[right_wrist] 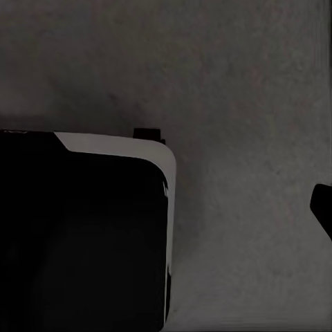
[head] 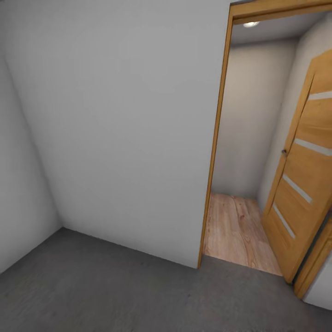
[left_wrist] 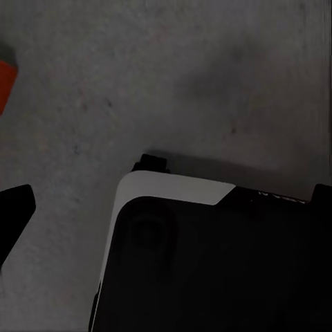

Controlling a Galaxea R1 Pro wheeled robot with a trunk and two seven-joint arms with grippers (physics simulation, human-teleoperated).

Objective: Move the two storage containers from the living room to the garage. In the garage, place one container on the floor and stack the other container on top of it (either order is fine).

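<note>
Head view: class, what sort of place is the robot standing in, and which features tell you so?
Probably a garage or utility room: dark concrete floor, bare white-grey wall, and an open wooden door leading onto wood-plank flooring.

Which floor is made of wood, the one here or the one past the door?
The floor past the doorway is light wood planks. The near floor is dark grey concrete.

Robot base: black body with rounded corner, white-grey edge band and a small black tab; a black tip, possibly a finger.
</note>
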